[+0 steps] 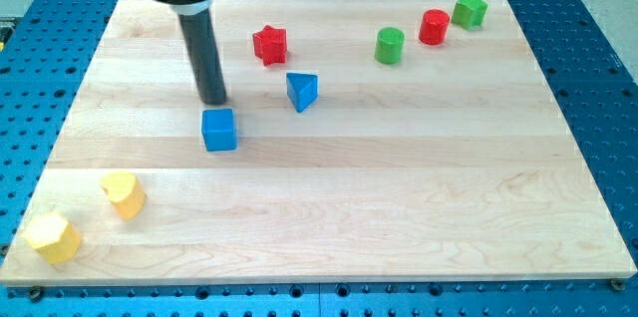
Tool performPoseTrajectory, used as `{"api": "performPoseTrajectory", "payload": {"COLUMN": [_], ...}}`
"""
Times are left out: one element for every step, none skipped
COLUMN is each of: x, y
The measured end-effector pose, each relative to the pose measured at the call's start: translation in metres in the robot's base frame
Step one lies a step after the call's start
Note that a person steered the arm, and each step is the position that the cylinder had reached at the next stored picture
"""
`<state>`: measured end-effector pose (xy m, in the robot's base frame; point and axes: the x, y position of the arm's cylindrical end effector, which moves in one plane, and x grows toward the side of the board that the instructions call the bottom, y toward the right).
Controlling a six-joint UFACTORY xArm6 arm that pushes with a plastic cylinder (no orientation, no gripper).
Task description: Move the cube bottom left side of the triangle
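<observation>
A blue cube (219, 130) lies on the wooden board (399, 187), left of the middle. A blue triangle (302, 91) lies up and to the right of it, with a gap between them. My rod comes down from the view's top left, and my tip (213, 103) stands just above the cube's upper edge, touching it or nearly so.
A red star (270, 45) lies above the triangle. A green cylinder (390, 46), a red cylinder (434, 27) and a green star (469, 10) lie at the top right. Two yellow blocks (124, 194) (53, 236) lie at the bottom left corner.
</observation>
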<state>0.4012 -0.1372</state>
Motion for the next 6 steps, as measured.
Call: {"api": "performPoseTrajectory", "payload": {"x": [0.027,0.043,0.029,-0.025,-0.055,-0.085], "y": [-0.004,0.031,0.005,-0.05,-0.052,-0.028]}}
